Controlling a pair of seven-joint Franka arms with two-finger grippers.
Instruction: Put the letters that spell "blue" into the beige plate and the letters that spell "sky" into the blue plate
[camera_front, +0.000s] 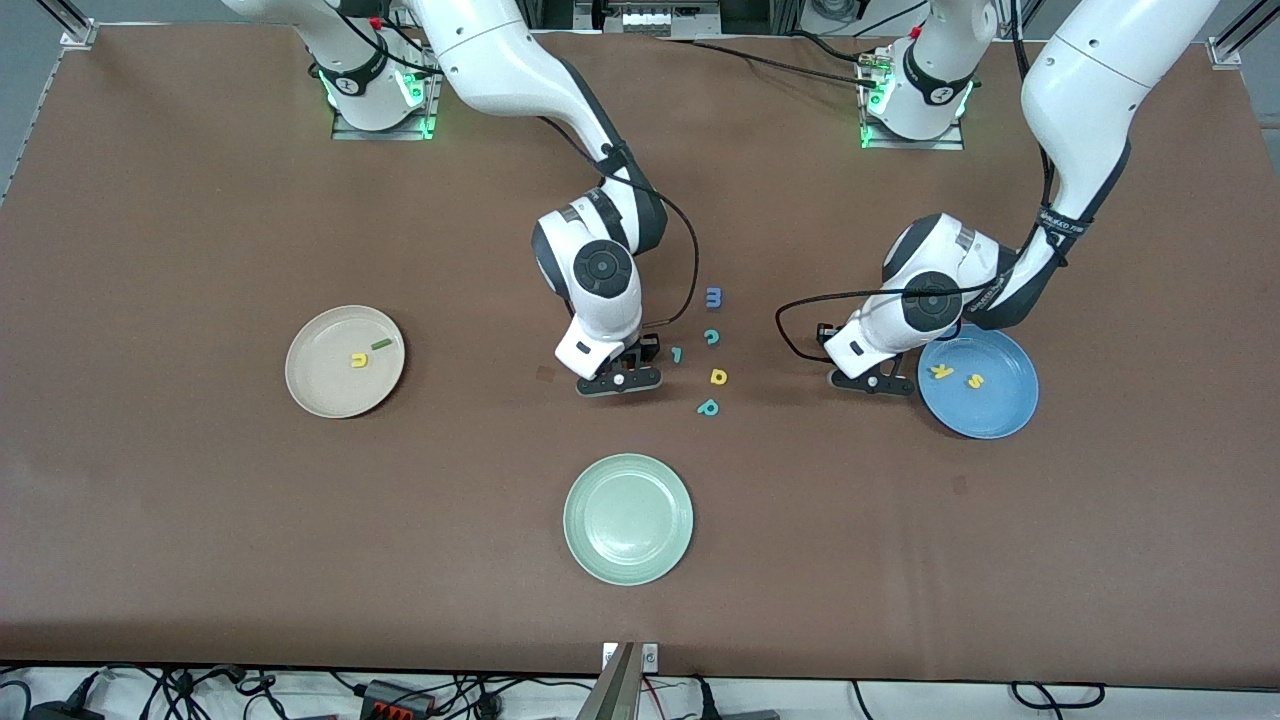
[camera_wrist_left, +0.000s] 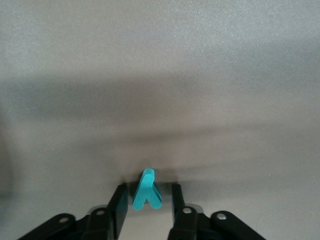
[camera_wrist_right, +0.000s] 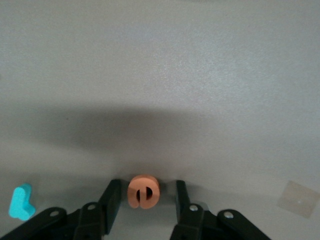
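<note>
While low, both arms seemingly mid-grasp.

you had the beige plate (camera_front: 312, 385) toward the right arm's end of the table, with the "u" (camera_front: 358, 360) and the bar "l" (camera_front: 381, 344) lying in it, just apart from each other. the blue plate (camera_front: 1005, 415) sat toward the left arm's end, holding the "k" (camera_front: 942, 371) and the "s" (camera_front: 975, 380) side by side. the third plate (camera_front: 628, 518) lay nearest the front camera, between the two. loose letters (camera_front: 712, 350) ran in a rough column mid-table. the right gripper (camera_wrist_right: 143, 200) stood low beside that column with the "e" (camera_wrist_right: 143, 190) between its fingers; the left gripper (camera_wrist_left: 145, 204), just beside the blue plate's rim, had the "y" (camera_wrist_left: 146, 190) between its own, perhaps touching one.
</note>
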